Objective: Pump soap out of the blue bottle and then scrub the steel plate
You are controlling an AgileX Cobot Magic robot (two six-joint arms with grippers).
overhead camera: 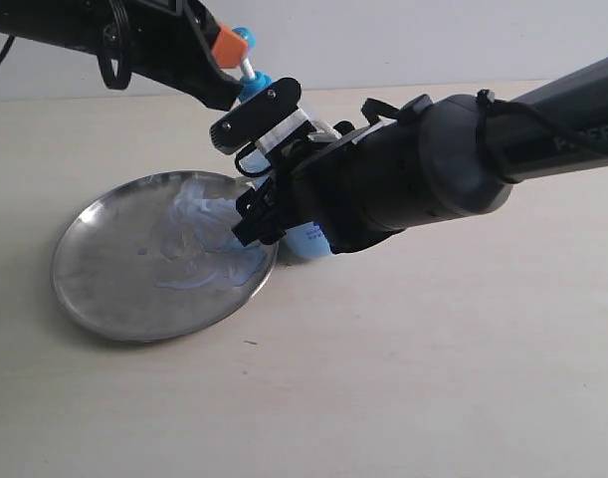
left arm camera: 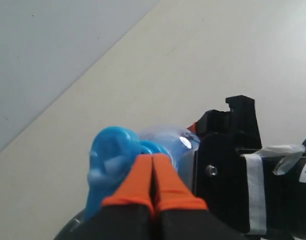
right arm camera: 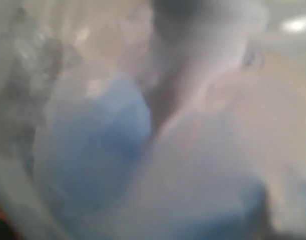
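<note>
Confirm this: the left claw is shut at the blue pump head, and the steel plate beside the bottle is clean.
Wrong: the exterior view shows the steel plate smeared with pale soap, not clean. The rest holds.

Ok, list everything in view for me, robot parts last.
steel plate: one, shiny grey, flat on the table, left of the bottle
soap: several smears, pale bluish-white, on the plate's half nearest the bottle
blue bottle: one, clear with light-blue liquid, tilted at the plate's rim
pump head: one, bright blue, on top of the bottle
table: one, beige, under everything
wall: one, whitish, behind the table
left end effector: one, black with orange tips, shut, on the pump head
right end effector: one, black, clasped around the bottle's body
</note>
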